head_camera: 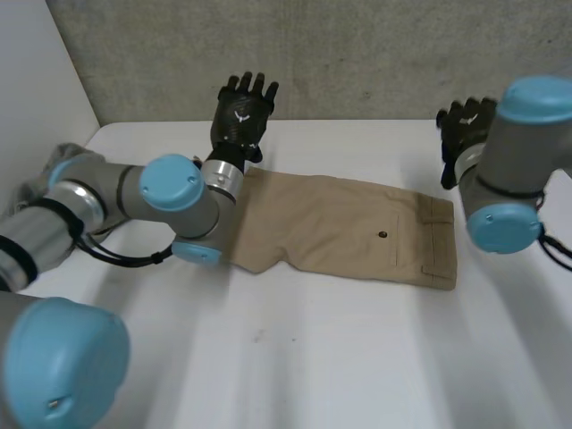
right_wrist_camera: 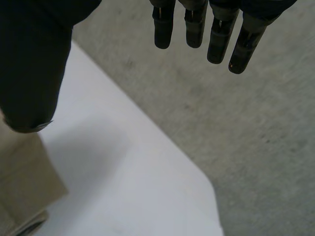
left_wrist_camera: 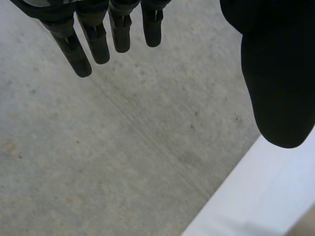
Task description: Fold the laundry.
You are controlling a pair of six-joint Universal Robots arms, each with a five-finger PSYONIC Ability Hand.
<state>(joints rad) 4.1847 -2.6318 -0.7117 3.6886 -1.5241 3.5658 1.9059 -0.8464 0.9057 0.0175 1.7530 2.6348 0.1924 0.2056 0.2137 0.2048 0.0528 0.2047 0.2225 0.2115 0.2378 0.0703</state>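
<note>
Lying flat across the middle of the table, the shorts stretch sideways with the waistband at the robot's right and the leg end at its left, partly under the left arm. They look already doubled lengthwise, with one back pocket and its button facing up. The left hand is raised above the far corner of the leg end, palm towards the wall, its fingers straight and apart from the thumb, grasping nothing. The right hand hangs just beyond the far corner of the waistband, its fingers also straight and released, and the right wrist view has the edge of the shorts under its thumb. The step in hand is most likely a crosswise fold, leg end over to waistband, with the grasp not yet made. To do it well, the left hand should come down on the leg end and pinch both layers together near the far corner, so the lower layer does not lag and bunch. The right hand would do best pressing flat on the waistband to pin it while the cloth is carried over. Lifting low and laying the hem square on the waistband should keep the edges in line, and a wipe outward should clear any creases.
</note>
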